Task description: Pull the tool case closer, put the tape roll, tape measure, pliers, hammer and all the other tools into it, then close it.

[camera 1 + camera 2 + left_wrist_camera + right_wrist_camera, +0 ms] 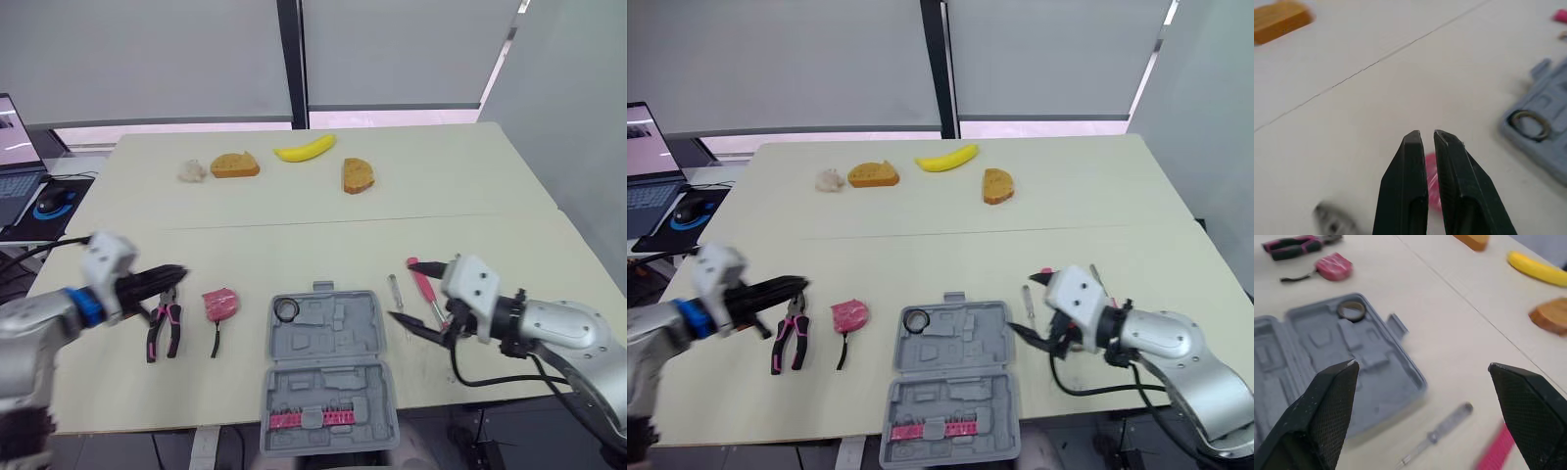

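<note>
You are holding the left gripper (176, 276) with its jaws pressed together just over the pliers (165, 328), which are lying beside the tape measure (220, 303) at nine o'clock from the tool case (333, 338), so the jaws will need spreading before any grab. The case is lying open at the desk's (323, 206) near edge, with the tape roll (286, 310) sitting in its far-left pocket. Your right gripper (1421, 365) is hovering at three o'clock from the case with jaws spread wide, probably readying for the screwdriver (396, 294) or the pink-handled tool (424, 282).
</note>
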Controlling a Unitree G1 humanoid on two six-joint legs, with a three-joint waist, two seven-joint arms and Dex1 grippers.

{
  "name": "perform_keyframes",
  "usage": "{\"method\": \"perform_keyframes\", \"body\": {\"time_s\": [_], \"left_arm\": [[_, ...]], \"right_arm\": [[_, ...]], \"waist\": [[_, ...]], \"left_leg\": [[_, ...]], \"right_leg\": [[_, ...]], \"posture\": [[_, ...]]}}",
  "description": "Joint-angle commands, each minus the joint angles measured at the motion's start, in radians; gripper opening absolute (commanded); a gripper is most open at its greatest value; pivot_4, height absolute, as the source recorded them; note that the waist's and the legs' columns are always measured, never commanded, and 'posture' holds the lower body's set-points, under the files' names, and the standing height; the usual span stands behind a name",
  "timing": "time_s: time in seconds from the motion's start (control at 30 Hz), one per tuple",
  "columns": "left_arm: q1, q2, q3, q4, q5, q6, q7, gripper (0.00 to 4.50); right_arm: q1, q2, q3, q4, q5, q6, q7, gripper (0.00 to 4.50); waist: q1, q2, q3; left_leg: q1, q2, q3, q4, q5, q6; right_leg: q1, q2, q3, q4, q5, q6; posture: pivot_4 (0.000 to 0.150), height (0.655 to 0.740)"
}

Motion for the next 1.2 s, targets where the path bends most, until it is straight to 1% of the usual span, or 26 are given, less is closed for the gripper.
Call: {"method": "perform_keyframes", "body": {"time_s": [0.03, 0.07, 0.2, 0.33, 0.43, 0.47, 0.6, 0.7, 0.83, 0.93, 1.03, 1.1, 1.2], "left_arm": [[0.105, -0.045, 0.129, -0.001, -0.007, -0.03, 0.072, 0.77], [0.139, -0.059, 0.155, 0.023, -0.006, -0.045, 0.084, 0.96], [0.253, -0.097, 0.21, 0.038, -0.017, -0.08, 0.093, 2.19], [0.337, -0.093, 0.22, 0.117, -0.005, -0.145, 0.062, 3.41], [0.379, -0.075, 0.206, 0.154, -0.006, -0.185, 0.013, 4.35], [0.381, -0.075, 0.202, 0.16, -0.013, -0.187, 0.007, 4.47], [0.393, -0.089, 0.154, 0.085, -0.048, -0.158, -0.044, 4.47], [0.389, -0.082, 0.118, 0.045, -0.053, -0.142, -0.061, 4.47], [0.348, -0.016, 0.093, 0.09, -0.038, -0.154, -0.107, 4.47], [0.283, 0.053, 0.056, 0.172, -0.018, -0.178, -0.154, 4.47], [0.224, 0.097, 0.018, 0.248, 0.001, -0.209, -0.191, 4.47], [0.155, 0.136, -0.019, 0.32, 0.025, -0.246, -0.219, 4.47], [0.103, 0.163, -0.048, 0.396, 0.047, -0.291, -0.246, 4.47]], "right_arm": [[0.099, 0.003, -0.179, 0.052, -0.001, -0.12, 0.035, 4.5], [0.146, 0.011, -0.224, 0.078, -0.008, -0.152, 0.041, 4.5], [0.314, 0.019, -0.368, 0.183, -0.034, -0.274, 0.099, 4.5], [0.468, 0.03, -0.434, 0.233, -0.069, -0.367, 0.145, 4.5], [0.537, 0.056, -0.466, 0.213, -0.047, -0.361, 0.151, 4.5], [0.551, 0.069, -0.469, 0.214, -0.044, -0.364, 0.149, 4.5], [0.599, 0.12, -0.463, 0.186, -0.043, -0.378, 0.137, 4.5], [0.627, 0.116, -0.466, 0.191, -0.053, -0.41, 0.174, 4.5], [0.596, 0.041, -0.482, 0.227, -0.037, -0.42, 0.241, 4.5], [0.541, -0.042, -0.475, 0.267, -0.017, -0.403, 0.306, 4.5], [0.497, -0.1, -0.461, 0.301, -0.009, -0.394, 0.355, 4.5], [0.449, -0.178, -0.457, 0.354, -0.012, -0.403, 0.429, 4.5], [0.401, -0.232, -0.448, 0.401, -0.01, -0.398, 0.474, 4.5]], "waist": [[0.015, 0.0, 0.0], [0.025, 0.0, 0.0], [0.051, -0.002, -0.001], [0.051, -0.001, -0.002], [0.049, 0.0, -0.002], [0.048, 0.0, -0.003], [0.047, 0.001, -0.004], [0.048, 0.002, -0.004], [0.047, 0.002, -0.004], [0.047, 0.003, -0.003], [0.048, 0.003, -0.003], [0.048, 0.004, -0.003], [0.047, 0.003, -0.002]], "left_leg": [[0.0, 0.0, 0.0, 0.0, 0.0, 0.001], [0.0, 0.0, 0.0, 0.0, 0.0, 0.001], [0.001, 0.001, 0.0, 0.002, -0.001, 0.001], [0.001, 0.001, 0.0, 0.001, -0.001, 0.001], [0.0, 0.002, 0.002, 0.0, -0.001, 0.001], [0.0, 0.003, 0.002, 0.0, -0.001, 0.001], [0.0, 0.004, 0.002, 0.0, -0.001, 0.001], [0.0, 0.004, 0.003, 0.0, -0.002, 0.002], [0.001, 0.004, 0.004, 0.0, -0.002, 0.002], [0.002, 0.004, 0.004, 0.0, -0.002, 0.002], [0.001, 0.004, 0.004, 0.0, -0.002, 0.002], [0.0, 0.004, 0.005, 0.0, -0.002, 0.003], [-0.001, 0.004, 0.005, 0.0, -0.002, 0.003]], "right_leg": [[0.001, 0.0, 0.0, -0.001, 0.001, 0.001], [0.001, 0.0, -0.001, -0.003, 0.001, 0.002], [0.002, 0.0, -0.001, -0.008, 0.002, 0.004], [0.002, -0.001, -0.001, -0.008, 0.002, 0.003], [0.002, -0.001, -0.001, -0.008, 0.001, 0.001], [0.002, -0.001, -0.001, -0.008, 0.001, 0.001], [0.001, -0.001, -0.002, -0.008, 0.0, -0.001], [0.0, -0.001, -0.001, -0.008, 0.0, -0.001], [0.0, -0.001, -0.001, -0.008, 0.0, -0.001], [0.0, -0.001, -0.002, -0.008, 0.0, -0.001], [0.001, -0.001, -0.001, -0.008, 0.0, -0.001], [0.002, -0.001, -0.001, -0.008, 0.0, -0.001], [0.002, -0.001, -0.002, -0.008, 0.0, -0.001]], "posture": [[0.15, 0.74], [0.15, 0.74], [0.15, 0.74], [0.15, 0.74], [0.15, 0.74], [0.15, 0.74], [0.15, 0.74], [0.15, 0.74], [0.15, 0.74], [0.15, 0.74], [0.15, 0.74], [0.15, 0.74], [0.15, 0.74]]}}
